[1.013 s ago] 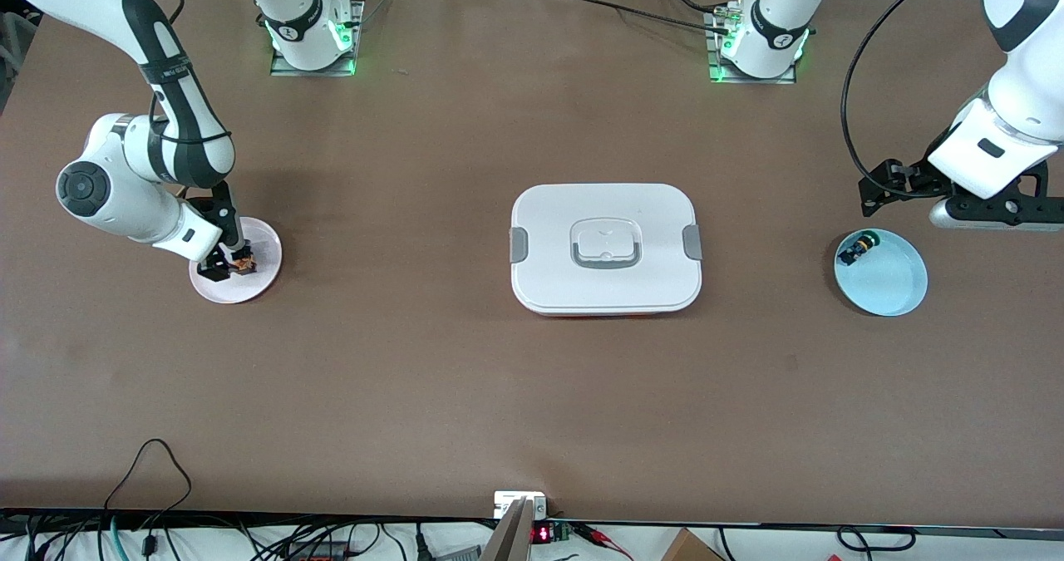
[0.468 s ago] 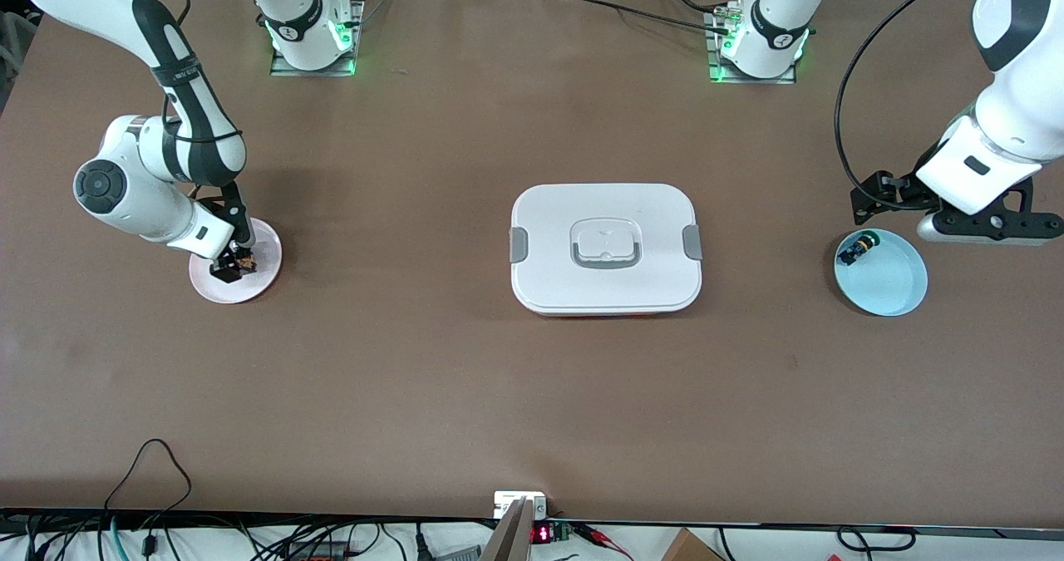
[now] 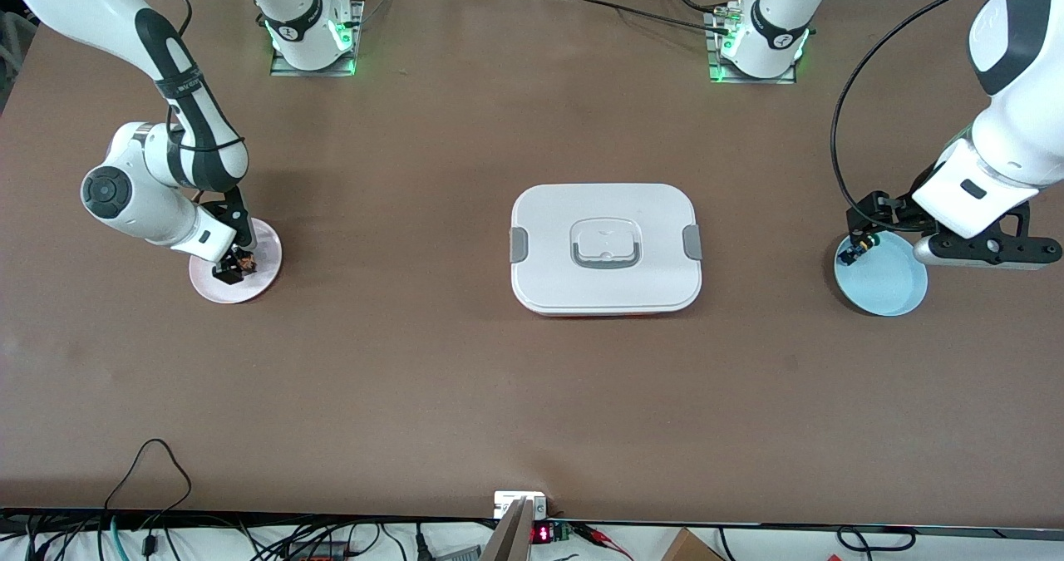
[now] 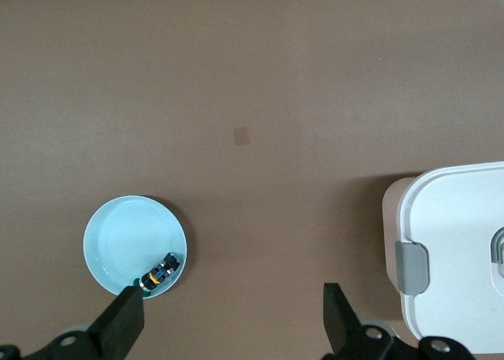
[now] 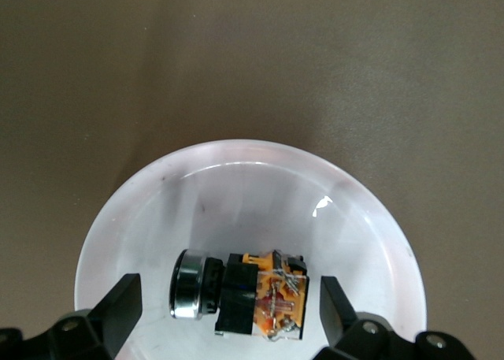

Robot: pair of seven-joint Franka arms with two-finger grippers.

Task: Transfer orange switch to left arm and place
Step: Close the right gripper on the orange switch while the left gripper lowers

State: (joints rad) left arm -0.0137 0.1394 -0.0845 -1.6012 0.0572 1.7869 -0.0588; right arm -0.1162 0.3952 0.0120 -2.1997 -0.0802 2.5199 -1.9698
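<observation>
Right gripper (image 5: 224, 317) open | straddling orange switch (image 5: 264, 295) | pink plate (image 5: 362, 218)

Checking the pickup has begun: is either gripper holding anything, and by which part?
Nothing is held. The right gripper is open astride the orange switch, which lies on the pink plate; the left gripper is open, empty, above the table.

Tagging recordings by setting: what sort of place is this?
Most likely a robotics lab workbench: two arm bases bolted to a brown table, with cables and electronics along its edge nearest the front camera, and staged props such as the white box.
</observation>
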